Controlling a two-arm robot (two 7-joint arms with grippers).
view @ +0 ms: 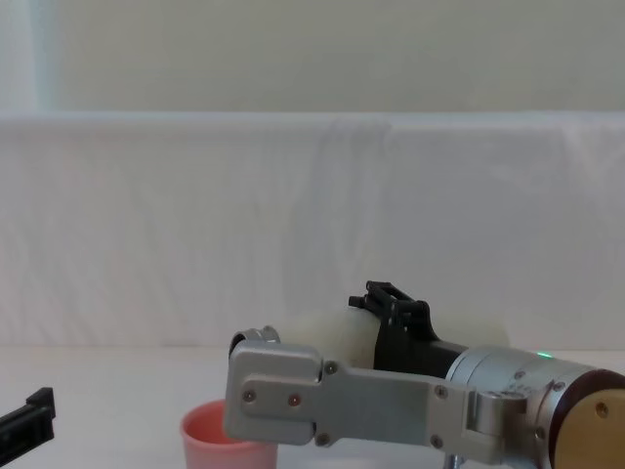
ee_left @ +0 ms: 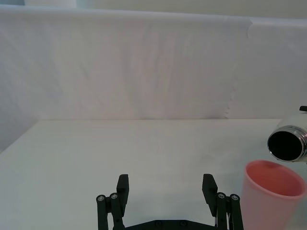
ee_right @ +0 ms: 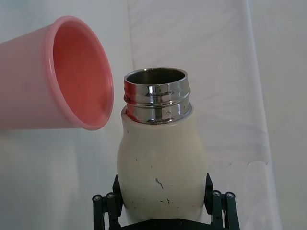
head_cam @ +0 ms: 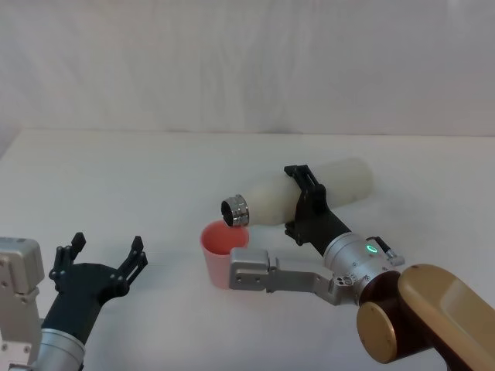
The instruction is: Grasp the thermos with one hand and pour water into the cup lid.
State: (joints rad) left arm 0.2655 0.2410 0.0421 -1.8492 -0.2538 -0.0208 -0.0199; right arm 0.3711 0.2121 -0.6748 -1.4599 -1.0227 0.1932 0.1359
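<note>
Thermos [head_cam: 274,199] tipped sideways in your right gripper [head_cam: 303,202] clamp, steel mouth over cup lid [head_cam: 223,251] rim. Left gripper [head_cam: 104,257] wide open, well apart; bare table [head_cam: 139,178] beyond.

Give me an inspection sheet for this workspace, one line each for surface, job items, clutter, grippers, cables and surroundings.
Surface: white table, bare around the work.
Job's things: tall cream-white matte thermos with a steel neck, tipped nearly flat, mouth over the rim of the small salmon-pink plastic cup lid, which stands upright. No water stream can be made out.
Clutter: nothing seen.
Grippers: right gripper shut on the thermos body; left gripper low at the robot's left, jaws open, holding nothing.
Cables: nothing seen.
Surroundings: white fabric backdrop behind the table.
</note>
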